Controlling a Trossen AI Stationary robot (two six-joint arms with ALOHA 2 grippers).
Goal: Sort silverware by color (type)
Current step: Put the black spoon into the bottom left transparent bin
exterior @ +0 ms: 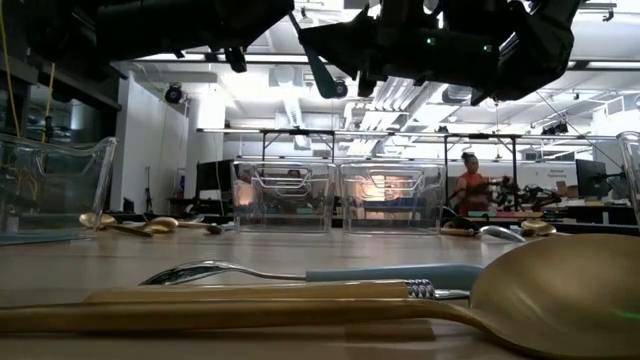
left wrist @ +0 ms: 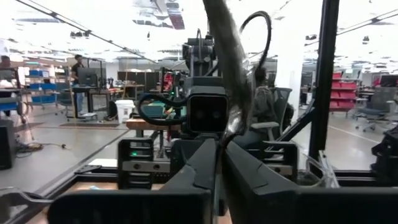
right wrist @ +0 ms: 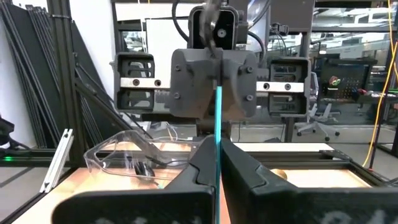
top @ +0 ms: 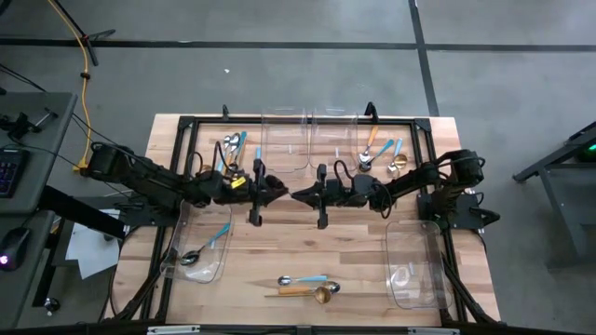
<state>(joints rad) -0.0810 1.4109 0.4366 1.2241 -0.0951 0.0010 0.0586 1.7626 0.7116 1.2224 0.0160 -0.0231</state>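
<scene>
I am seeing bright ceiling strip lights (exterior: 300, 130) glaring and washing out the left wrist view; the gold metal spoon (exterior: 560, 290) nearest the low camera is blurring, while the pale wooden table (top: 279, 251) is receiving even, shadow-light illumination.

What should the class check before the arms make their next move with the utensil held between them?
1. Left gripper shut on the blue-handled utensil: ok.
2. Right gripper released from it: not ok, shut on it too.
3. Utensil lifted off the table: ok.
4. Utensil's head colour known: cannot tell.
5. Matching bin available: ok, the near-left bin holds a blue-handled spoon.
6. Table sorted: not ok, a gold spoon lies loose.
</scene>
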